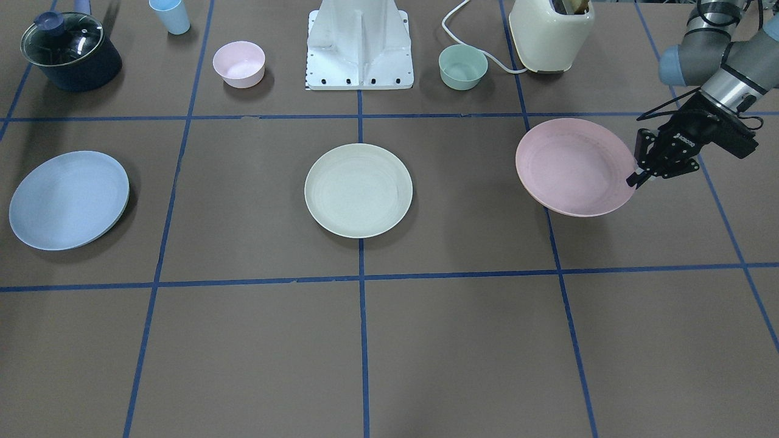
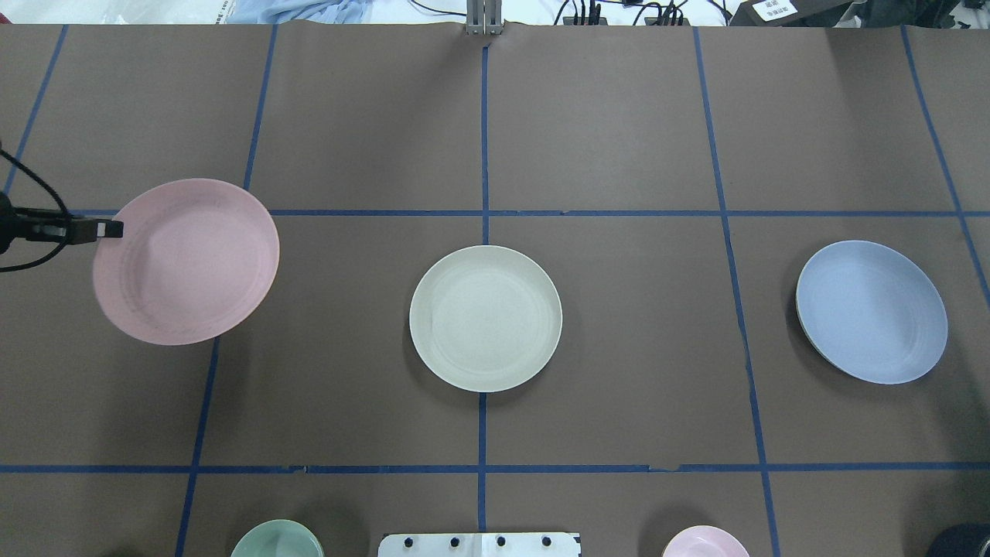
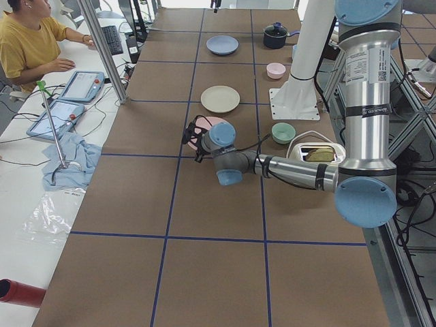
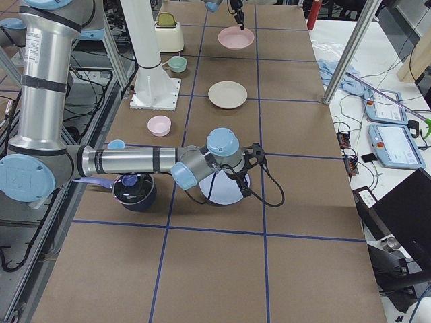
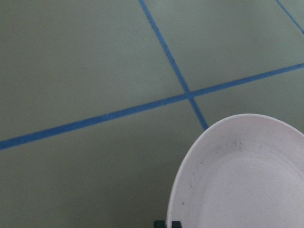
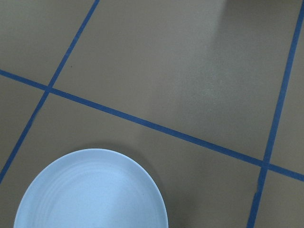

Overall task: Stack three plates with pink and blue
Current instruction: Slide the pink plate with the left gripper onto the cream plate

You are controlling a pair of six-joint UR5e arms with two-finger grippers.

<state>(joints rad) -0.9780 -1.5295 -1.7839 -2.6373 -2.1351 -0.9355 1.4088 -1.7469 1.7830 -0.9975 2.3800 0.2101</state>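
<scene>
My left gripper is shut on the rim of the pink plate and holds it tilted, well above the table. In the overhead view the gripper pinches the pink plate at its left edge. The left wrist view shows the plate at lower right. The cream plate lies flat at the table's middle. The blue plate lies at the other end. My right gripper shows only in the exterior left and right views, near the blue plate; I cannot tell whether it is open or shut.
Along the robot's side stand a small pink bowl, a mint-green bowl, a cream toaster, a dark lidded pot, a blue cup and the white robot base.
</scene>
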